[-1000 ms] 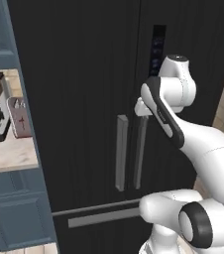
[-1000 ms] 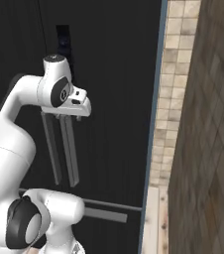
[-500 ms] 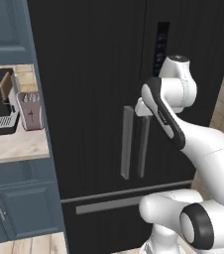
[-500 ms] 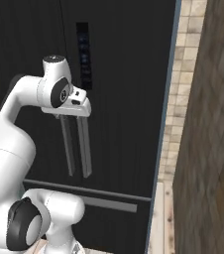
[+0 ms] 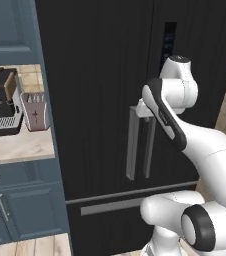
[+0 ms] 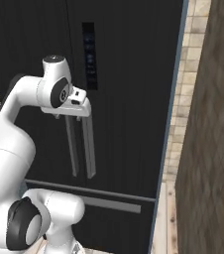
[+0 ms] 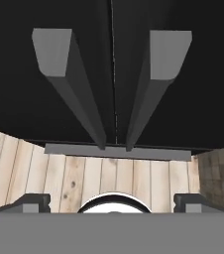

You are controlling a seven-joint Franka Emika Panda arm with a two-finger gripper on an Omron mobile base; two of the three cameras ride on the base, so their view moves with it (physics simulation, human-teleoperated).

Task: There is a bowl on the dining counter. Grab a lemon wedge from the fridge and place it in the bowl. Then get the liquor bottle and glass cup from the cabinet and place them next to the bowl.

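Two grey vertical fridge handles [image 7: 116, 84] are standing directly ahead of the wide-open, empty tool [image 7: 113, 202] — long axes running down the closed fridge [image 5: 95, 75] doors — lemon wedge presumably lying inside.

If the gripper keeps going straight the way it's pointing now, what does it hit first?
The open gripper points down along the fridge front, between the two door handles, so it would probably pass between them and meet the drawer handle. Depth is unclear.
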